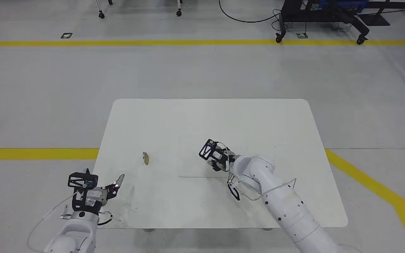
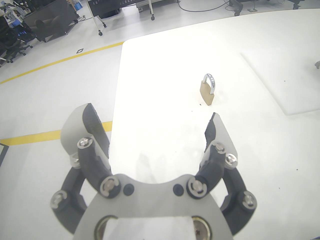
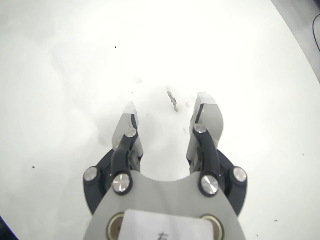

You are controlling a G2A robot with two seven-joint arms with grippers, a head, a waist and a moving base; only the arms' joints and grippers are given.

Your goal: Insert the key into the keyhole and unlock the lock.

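Left jaws released, spread wide, gripping nothing; in the top view they sit at the 8 o'clock corner of the white surface (image 1: 285,126), half over the edge. Lock (image 1: 145,158) is at 9 o'clock from the surface's middle and about 2 o'clock from my left jaws, well apart from them. In the left wrist view the lock (image 2: 207,92) is a brass body with a silver shackle, standing on its base with the shackle up and leaning a bit. Right jaws also released, gripping nothing, low over the middle of the surface, with the lock at their 9 o'clock, well apart. Key (image 3: 172,100) is small and silver, flat on the surface just ahead of my right fingertips (image 3: 205,99), in line with the gap between them and touching neither. A thin white sheet (image 2: 287,83) lies flat on the surface beyond the lock.
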